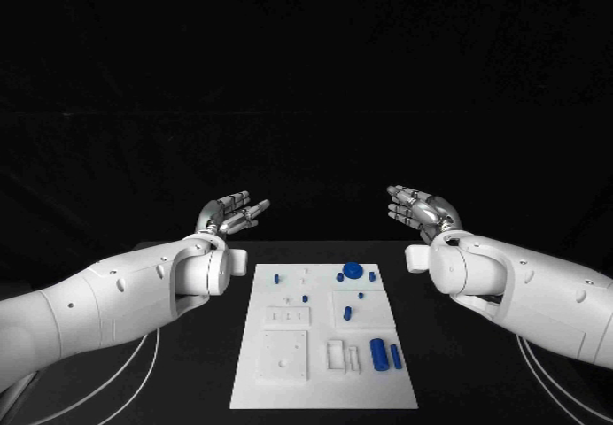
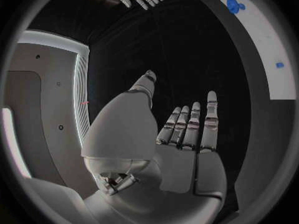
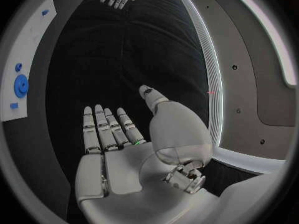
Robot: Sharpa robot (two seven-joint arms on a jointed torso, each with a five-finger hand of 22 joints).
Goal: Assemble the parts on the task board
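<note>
The task board [image 1: 324,336] lies flat in the middle of the black table [image 1: 191,372], between the two arms. At its near end, on the robot's right, two blue cylinders [image 1: 378,353] lie side by side next to pale white blocks [image 1: 335,354]. A raised white square plate [image 1: 283,354] sits to their left. Further up, a small blue peg [image 1: 349,312] rests on a white block. At the far end sits a round blue disc [image 1: 353,269], with a few tiny blue pieces [image 1: 277,278] scattered round it.

The parts look like small, rigid plastic: light, hard and probably smooth, so likely to slip or roll from a loose grasp. A pinch across the sides of a cylinder, or across the rim of the disc, seems the safest hold. The smallest pieces would likely call for fingertips alone.

Beyond the board's far corners, the left hand [image 1: 230,215] and the right hand [image 1: 421,211] hover thumb up, well apart from the board. Their fingers are straight and slightly spread, and they hold nothing.

The shapes of the tiny far pieces are too small to tell. Whether the pegs sit in sockets or lie loose cannot be judged. The board's holes are faint. Each wrist view cuts the board off to one edge.
</note>
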